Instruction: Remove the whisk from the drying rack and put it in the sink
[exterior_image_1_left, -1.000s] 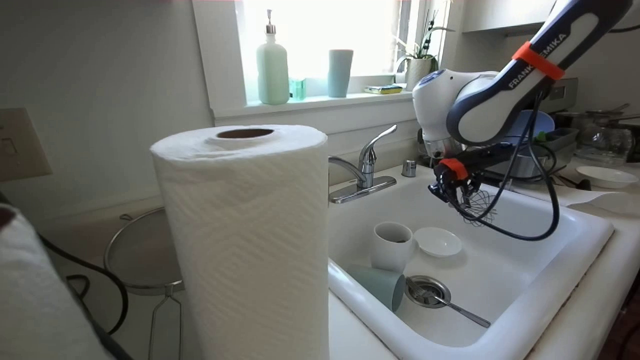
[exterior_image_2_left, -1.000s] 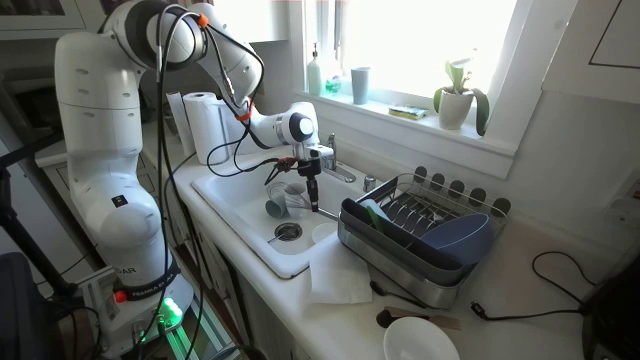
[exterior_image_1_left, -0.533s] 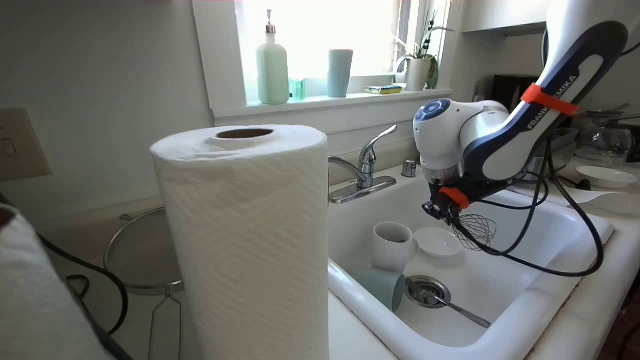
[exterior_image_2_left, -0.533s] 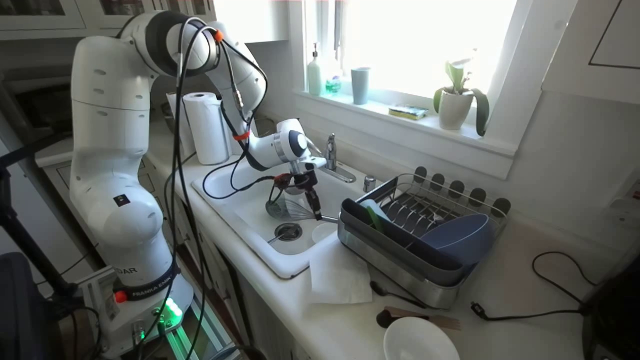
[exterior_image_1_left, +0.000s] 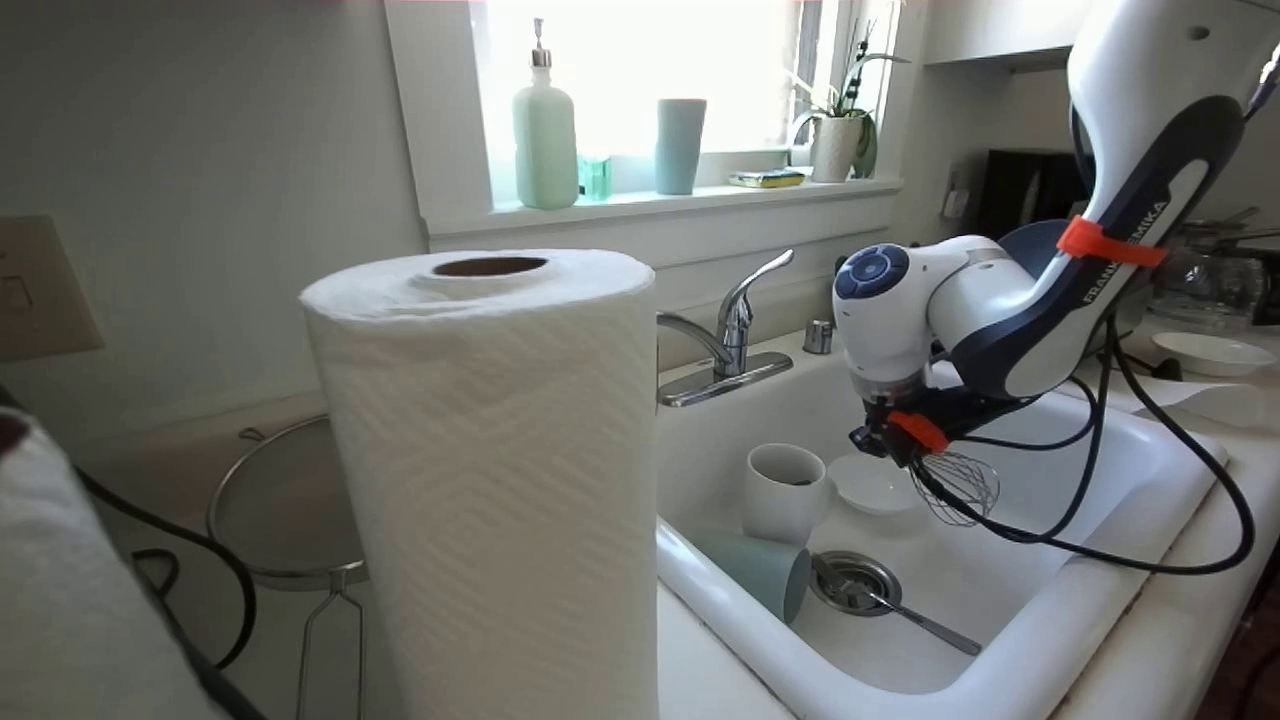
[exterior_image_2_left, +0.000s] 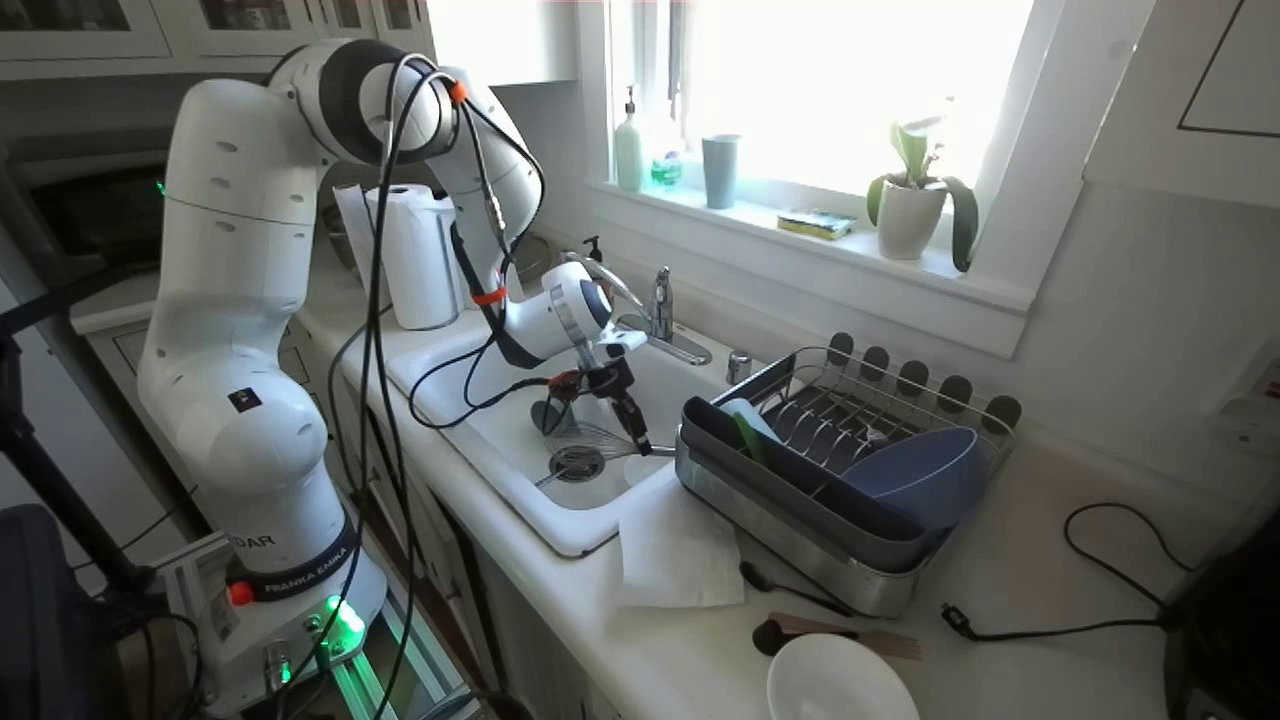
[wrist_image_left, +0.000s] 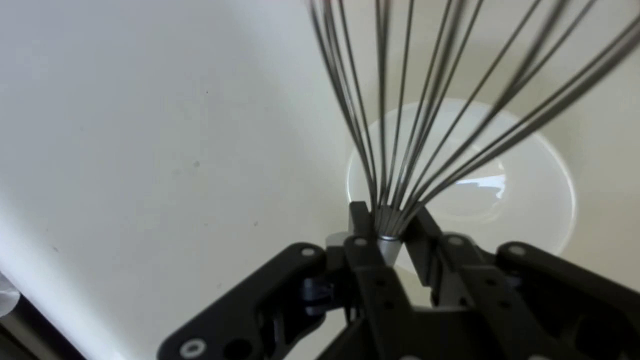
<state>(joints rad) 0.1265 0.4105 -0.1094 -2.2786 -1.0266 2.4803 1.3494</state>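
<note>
Robotiq gripper (wrist_image_left: 391, 220) is almost fully closed, and it has hold of the whisk (wrist_image_left: 431, 107): the dark fingertips press from two sides, at the place where the wires enter the handle. The whisk is out of the drying rack (exterior_image_2_left: 800, 520) and is held over the sink (exterior_image_1_left: 1035, 635). In an exterior view, its handle points toward the rack (whether the two touch, I cannot say from this angle). Behind the wires, in the wrist view, one sees a round white dish (wrist_image_left: 530, 210).

From the gripper, the white arm (exterior_image_2_left: 240, 200) goes up and back to its base. Near the dish, inside the basin, a white cup (exterior_image_1_left: 785, 505) stands upright, and just beside it a greenish cup (exterior_image_1_left: 750, 572) lies on its side. A metal utensil (exterior_image_1_left: 935, 628) rests across the drain (exterior_image_1_left: 870, 570). The chrome faucet (exterior_image_1_left: 736, 340) stands at the back of the sink.

The rack sits on the counter (exterior_image_2_left: 1040, 560) just beside the sink and carries a blue bowl (exterior_image_2_left: 915, 480). On the windowsill (exterior_image_1_left: 640, 205) there are a pump bottle (exterior_image_1_left: 546, 145), a tumbler (exterior_image_1_left: 680, 148), a yellow sponge (exterior_image_1_left: 768, 179) and a potted plant (exterior_image_1_left: 836, 150).
</note>
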